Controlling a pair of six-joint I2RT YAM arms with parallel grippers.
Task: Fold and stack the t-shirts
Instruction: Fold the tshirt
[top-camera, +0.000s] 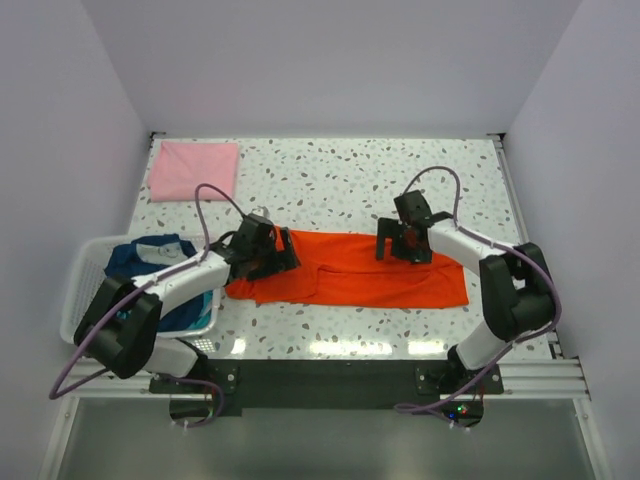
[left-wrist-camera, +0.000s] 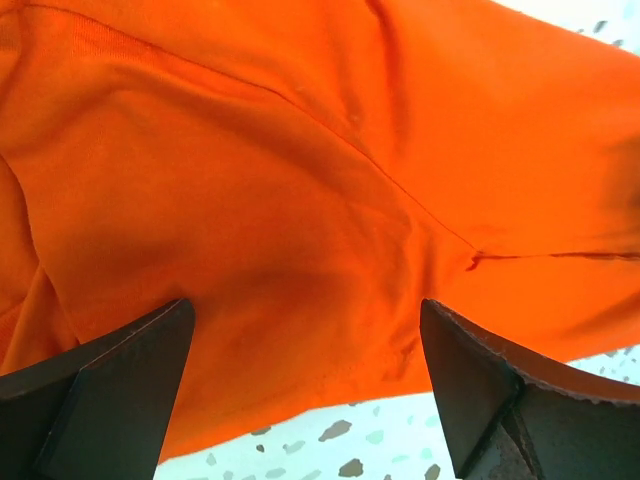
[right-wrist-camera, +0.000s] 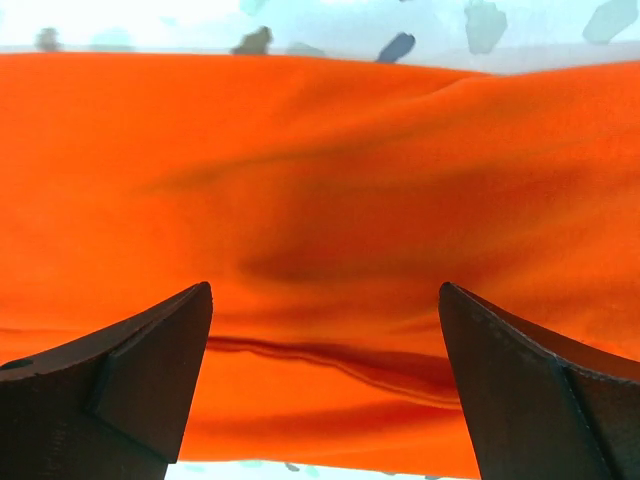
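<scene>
The left claw (left-wrist-camera: 305, 312) stands wide open. In the left wrist view its two dark fingers (left-wrist-camera: 110, 390) sit at the lower corners of the frame, and orange cloth shows across the gap between them, with a strip of table below it. Nothing is pinched. The right claw (right-wrist-camera: 325, 292) is spread just as wide, its fingers (right-wrist-camera: 520, 380) at the lower corners of its own view, over a folded edge of the same cloth. Whether either claw's tips press on the cloth cannot be told.

The orange shirt (top-camera: 350, 275) lies in the middle of the top view as a long band running left to right across the speckled table (top-camera: 340, 180). The left claw is over its left end and the right claw over its upper edge, right of centre. Both claws hide the cloth under them there, so the shirt's left end is hard to make out.

A pink shirt (top-camera: 193, 170) lies folded flat at the table's upper left corner. At the left edge of the frame a white basket (top-camera: 85, 272) holds blue and teal shirts (top-camera: 150, 255), partly covered by the left arm. Each wrist view cuts the orange shirt off at the sides and shows only slivers of table.
</scene>
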